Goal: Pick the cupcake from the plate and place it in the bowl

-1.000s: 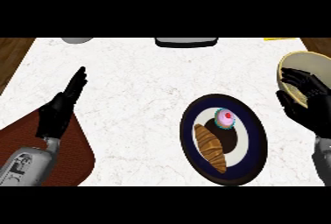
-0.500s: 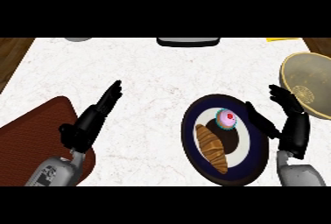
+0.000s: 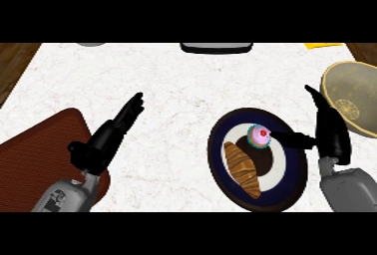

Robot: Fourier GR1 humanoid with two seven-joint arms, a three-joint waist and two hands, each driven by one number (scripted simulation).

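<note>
**Barely started: cupcake not yet picked**

Cupcake [image 3: 260, 136] sits on the plate [image 3: 288, 189], upper part of it, just above the croissant [image 3: 244, 169] and touching or nearly touching it. Pink top with a red dot, teal wrapper. Nothing lifted yet.

Right hand [image 3: 330, 130] is at the plate's right edge, fingers straight and pointing up the counter, thumb stretched out left over the plate with its tip at the cupcake's side. Cannot tell if the thumb actually touches it. Fingers wide, not wrapped round anything, so no grasp.

Bowl [image 3: 355, 102] stands at the counter's right edge, just up-right of the plate, well within reach of that hand. Nothing visible inside it.

Left hand [image 3: 110, 135] rests open at left, fingers straight, beside the brown mat [image 3: 37, 149], well apart from plate and bowl. Not part of the action.

Progress: approach looks about done, everything else is left. To come, judging by the layout: curl fingers and thumb round the cupcake, lift it off the plate without dragging the croissant, carry it the short way right to the bowl, release.
</note>
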